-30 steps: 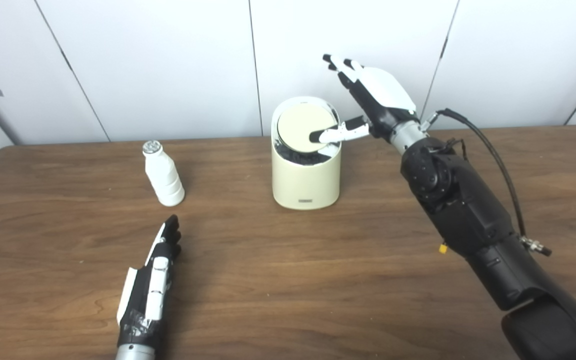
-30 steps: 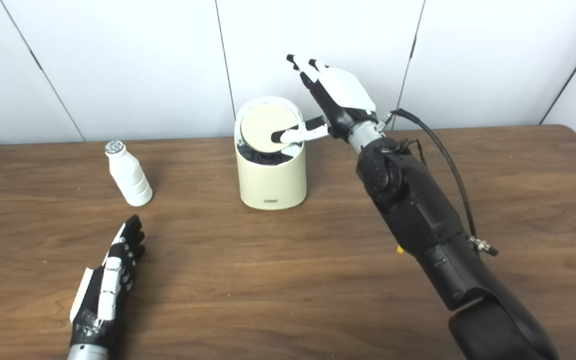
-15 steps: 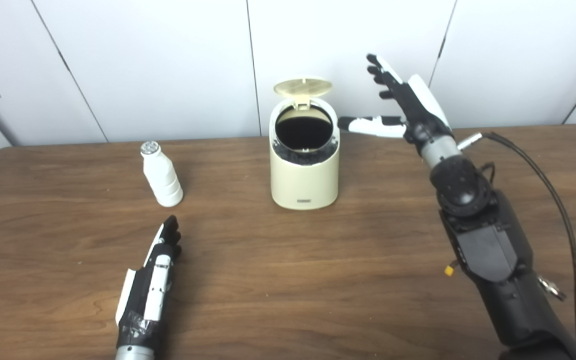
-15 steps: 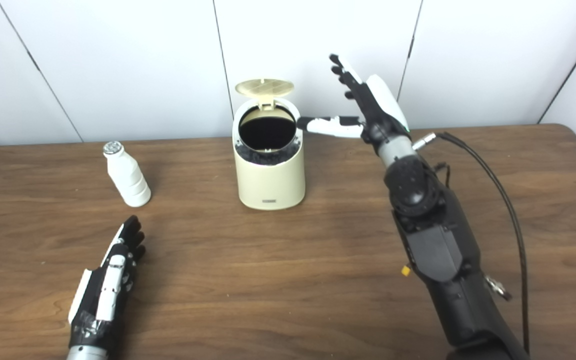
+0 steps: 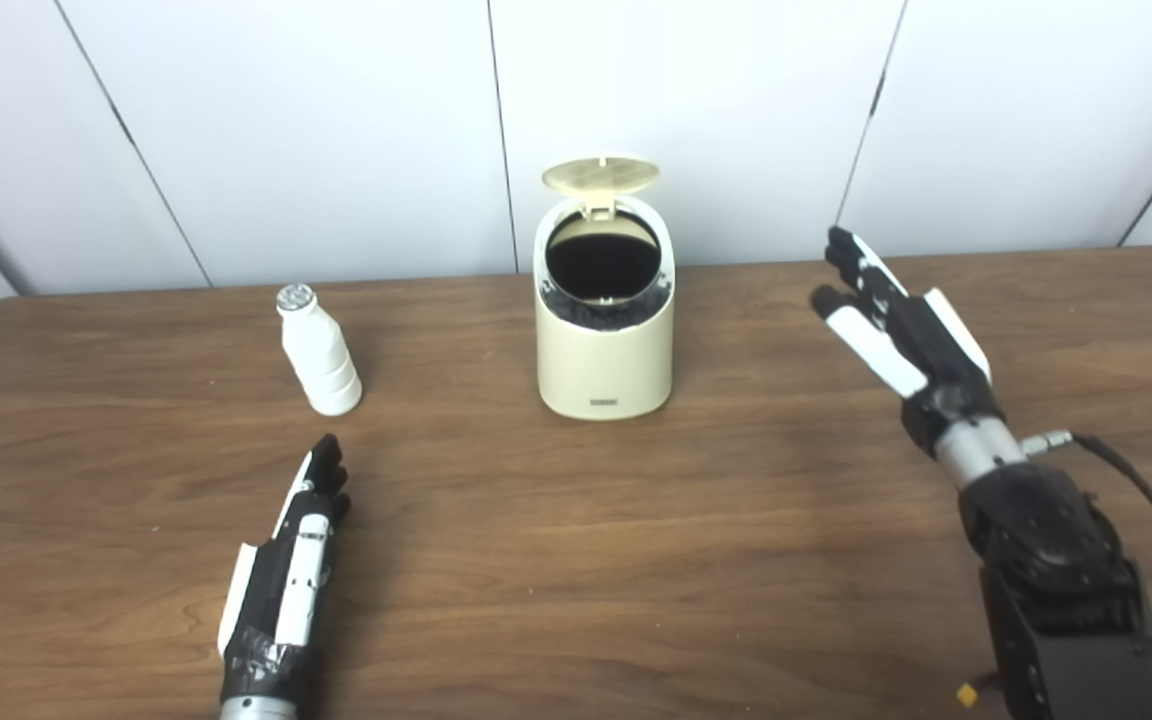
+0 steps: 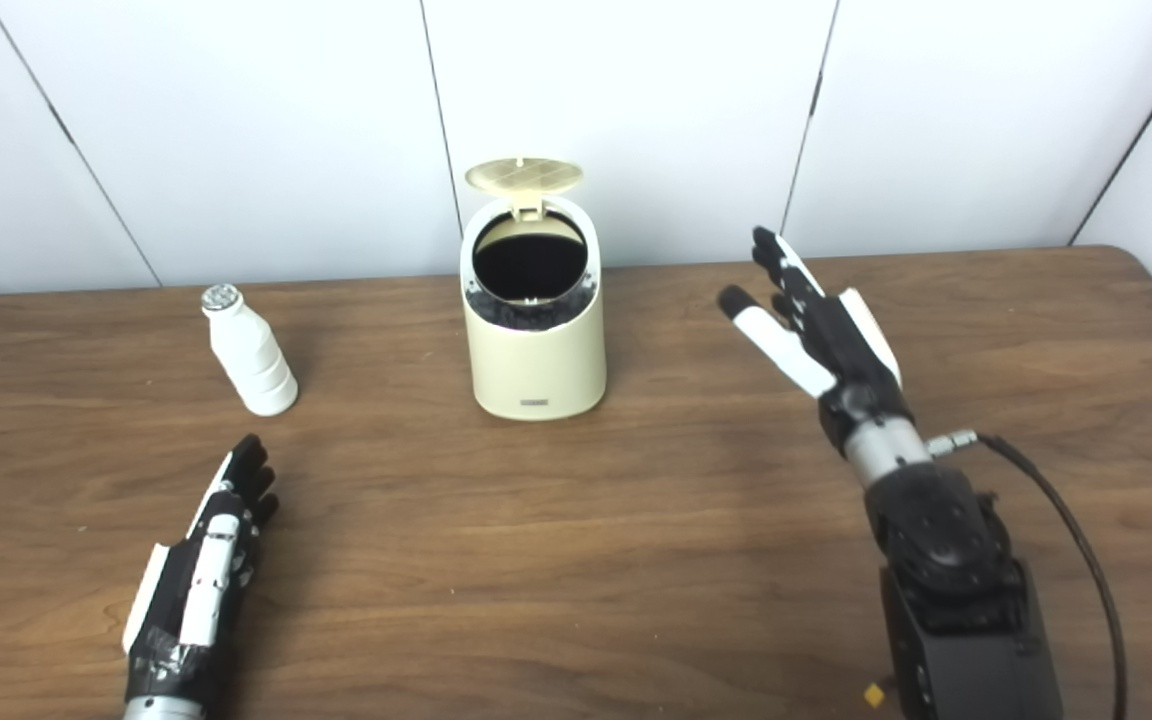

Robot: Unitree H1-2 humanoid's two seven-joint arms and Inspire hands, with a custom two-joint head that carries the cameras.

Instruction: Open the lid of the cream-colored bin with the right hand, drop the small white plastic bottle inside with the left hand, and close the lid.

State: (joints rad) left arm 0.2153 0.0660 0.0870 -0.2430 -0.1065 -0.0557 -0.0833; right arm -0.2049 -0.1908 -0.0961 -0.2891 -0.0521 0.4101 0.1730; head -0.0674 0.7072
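Lid up on cream bin, step one done; bottle upright on tabletop left of bin, ungrasped; left hand and right hand both empty, fingers extended; drop and closing remain.

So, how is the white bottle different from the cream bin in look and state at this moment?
The white bottle is small, slim and narrows toward its closed silvery cap; the cream bin is wider and taller, with straight round walls. The bottle is sealed, while the bin's lid stands raised and shows a dark inside. Both stand upright on the table, apart from each other, and neither hand touches them.
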